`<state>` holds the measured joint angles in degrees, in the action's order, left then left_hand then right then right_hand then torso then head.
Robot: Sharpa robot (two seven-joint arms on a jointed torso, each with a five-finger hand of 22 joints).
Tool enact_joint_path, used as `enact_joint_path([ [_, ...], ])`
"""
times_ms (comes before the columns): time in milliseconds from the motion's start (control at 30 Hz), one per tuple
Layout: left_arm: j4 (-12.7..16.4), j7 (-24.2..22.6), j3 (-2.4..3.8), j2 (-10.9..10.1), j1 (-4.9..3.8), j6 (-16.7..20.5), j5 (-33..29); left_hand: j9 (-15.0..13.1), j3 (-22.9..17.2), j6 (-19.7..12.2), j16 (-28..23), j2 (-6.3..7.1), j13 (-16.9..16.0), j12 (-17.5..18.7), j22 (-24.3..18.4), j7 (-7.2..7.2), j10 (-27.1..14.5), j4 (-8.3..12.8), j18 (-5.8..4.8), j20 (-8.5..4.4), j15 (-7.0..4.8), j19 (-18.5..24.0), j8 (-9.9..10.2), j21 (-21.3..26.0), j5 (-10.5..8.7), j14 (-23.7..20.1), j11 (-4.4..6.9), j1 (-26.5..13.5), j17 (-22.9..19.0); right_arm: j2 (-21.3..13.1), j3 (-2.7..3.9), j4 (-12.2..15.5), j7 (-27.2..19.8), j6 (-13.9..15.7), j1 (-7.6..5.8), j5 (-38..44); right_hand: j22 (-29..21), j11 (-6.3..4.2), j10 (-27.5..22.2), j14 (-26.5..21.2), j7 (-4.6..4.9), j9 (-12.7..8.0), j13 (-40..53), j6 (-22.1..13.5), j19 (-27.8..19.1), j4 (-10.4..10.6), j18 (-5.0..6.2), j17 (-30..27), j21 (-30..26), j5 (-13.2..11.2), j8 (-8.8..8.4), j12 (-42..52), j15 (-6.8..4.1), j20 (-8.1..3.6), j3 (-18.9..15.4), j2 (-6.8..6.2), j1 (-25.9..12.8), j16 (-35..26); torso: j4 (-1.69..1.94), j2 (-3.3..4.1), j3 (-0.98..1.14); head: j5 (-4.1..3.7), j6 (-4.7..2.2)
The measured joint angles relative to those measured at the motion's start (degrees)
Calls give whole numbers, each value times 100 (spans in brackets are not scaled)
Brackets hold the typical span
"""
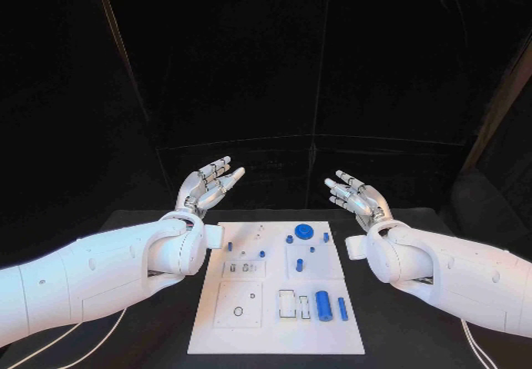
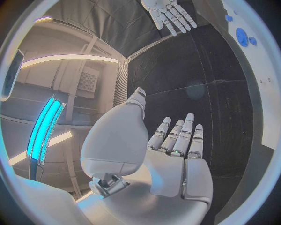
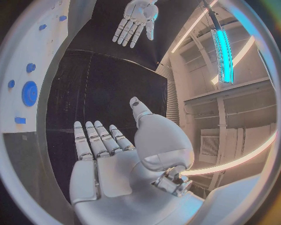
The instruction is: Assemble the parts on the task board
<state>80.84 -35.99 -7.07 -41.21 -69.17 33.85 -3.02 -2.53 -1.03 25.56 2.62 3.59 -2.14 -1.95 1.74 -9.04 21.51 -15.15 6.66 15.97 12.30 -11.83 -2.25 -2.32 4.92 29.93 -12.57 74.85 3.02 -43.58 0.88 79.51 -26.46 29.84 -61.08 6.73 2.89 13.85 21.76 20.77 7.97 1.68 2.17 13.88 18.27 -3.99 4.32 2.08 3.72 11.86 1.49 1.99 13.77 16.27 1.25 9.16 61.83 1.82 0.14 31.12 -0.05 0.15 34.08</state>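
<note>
The white task board point(image 1: 277, 338) lies in the middle of the black table. On it are small blue parts: a round disc point(image 1: 304, 229) at the far end, a thick cylinder point(image 1: 323, 304) and a thin rod point(image 1: 343, 308) near the front right, and several small pegs between. My left hand point(image 1: 211, 184) is raised beyond the board's far left corner, fingers spread, holding nothing. My right hand point(image 1: 357, 198) is raised beyond the far right corner, likewise spread and empty. The left wrist view shows my left hand point(image 2: 175, 145) with the right hand point(image 2: 170, 13) opposite; the disc point(image 3: 29, 93) shows in the right wrist view.
The black table point(image 1: 133, 223) reaches past the board on both sides. A square recess point(image 1: 238, 304) and small slots point(image 1: 295, 303) mark the board's front half. Dark curtains close off the back.
</note>
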Motion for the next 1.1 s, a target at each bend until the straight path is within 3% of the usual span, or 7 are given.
enact_joint_path([
  [167,-24,-147,-13,6,-12,-214,-53,-9,-9,108,21,11,-9,0,8,-6,83,-67,0,65,65,-19,-23,0,27,126,-83,245,13,29,18,-234,115,-648,-24,346,60,69,277,385,16,24,21,227,309,-257,61,31,136,47,30,25,49,46,33,15,463,66,0,-1,-1,0,0],
  [367,-26,-217,-14,-12,-12,-340,-78,-35,0,385,233,-49,-53,-79,115,-12,565,-41,0,91,132,-589,-61,-230,27,1033,-210,305,122,35,25,-346,209,-1025,-33,721,384,-7,2089,2351,107,183,165,1649,1858,-841,367,179,845,-112,375,379,-146,26,173,-46,1129,480,0,-1,0,1,15],
  [467,-10,-226,-14,-117,-12,-438,-86,-63,18,732,481,-109,-138,-271,357,-48,1580,58,139,80,15,-1921,-123,-740,27,1628,-158,365,205,-3,26,-396,266,-1021,-50,1233,534,-160,2811,3075,233,275,182,2685,2429,-1107,552,201,1218,-112,632,583,-341,-10,315,-28,1350,683,-1,9,1,6,62],
  [533,32,-226,-14,-191,-18,-499,-91,-111,49,1239,711,-160,-188,-444,484,-100,2310,134,287,62,-132,-2584,-225,-1064,27,2090,-63,399,277,-11,26,-420,309,-1003,-88,1604,621,-235,3105,3471,319,287,165,3140,2685,-1207,551,209,1430,-107,717,636,-459,-86,401,-23,1358,781,-6,29,1,10,74],
  [700,301,-189,-14,-395,-56,-730,-27,-191,135,2399,1059,-287,-218,-730,601,-314,3186,349,313,-88,-403,-3378,-465,-1451,26,2956,151,430,463,6,32,-433,498,-953,-265,2892,886,-424,3744,4283,473,250,143,3693,3093,-1265,551,248,1970,-78,745,638,-731,-366,610,-102,1430,899,-27,96,1,10,79],
  [900,746,-149,-16,-682,-120,-913,132,-188,70,2820,1220,-398,-233,-826,631,-346,3698,633,313,-295,-604,-3820,-541,-1612,24,3490,338,634,678,90,32,-389,894,-966,-565,4486,1354,-628,4304,5259,344,228,143,4047,3525,-1264,552,421,2797,-78,745,637,-1040,-679,746,-277,1451,1186,-27,204,6,7,56],
  [1100,1187,-124,-15,-926,-200,-1005,235,-172,70,2821,1220,-374,-225,-826,628,-346,3737,648,312,-303,-604,-3828,-541,-1612,24,3491,335,659,703,234,40,-344,1456,-1107,-888,5927,1914,-803,4624,6017,250,213,143,4259,3680,-1224,550,728,3694,-78,642,467,-1238,-885,849,-450,1338,1514,-3,367,4,-25,7],
])
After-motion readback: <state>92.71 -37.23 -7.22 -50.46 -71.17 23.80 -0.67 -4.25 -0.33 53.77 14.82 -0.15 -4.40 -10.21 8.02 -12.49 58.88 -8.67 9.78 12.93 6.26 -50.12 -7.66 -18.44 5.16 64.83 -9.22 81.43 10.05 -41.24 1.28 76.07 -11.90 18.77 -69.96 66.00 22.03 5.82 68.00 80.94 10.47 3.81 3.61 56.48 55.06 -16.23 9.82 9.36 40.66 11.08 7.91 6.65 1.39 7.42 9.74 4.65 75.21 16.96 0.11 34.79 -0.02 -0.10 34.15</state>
